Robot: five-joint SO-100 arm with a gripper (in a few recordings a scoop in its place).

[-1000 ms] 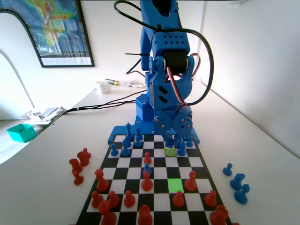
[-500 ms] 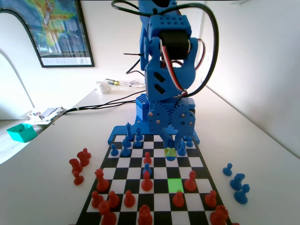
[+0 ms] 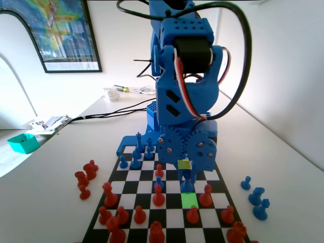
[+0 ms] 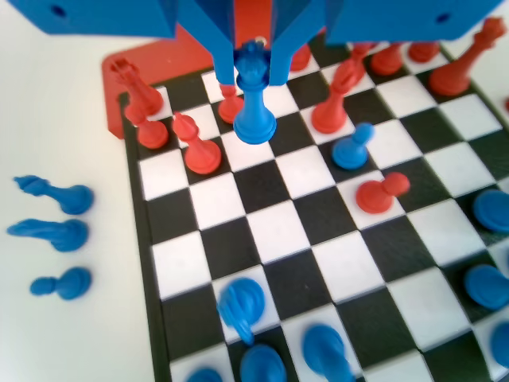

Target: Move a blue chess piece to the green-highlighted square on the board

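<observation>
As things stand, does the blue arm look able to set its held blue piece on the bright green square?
Probably yes. The tool, shut on the blue plastic chess piece, hangs close to the bare lime-green highlighted square. A red plastic piece stands close beside it, so clearance looks tight.

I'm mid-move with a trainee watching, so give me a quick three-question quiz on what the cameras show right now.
1. True or false: the tool is shut on a blue chess piece, holding it by the upper part.
2. In the fixed view, the green-highlighted square is: A) bare, B) under a red pawn, C) under a blue pawn.
3. In the wrist view, how many blue pieces lie on the table left of the board?

Key: 1 true; 2 A; 3 three.
</observation>
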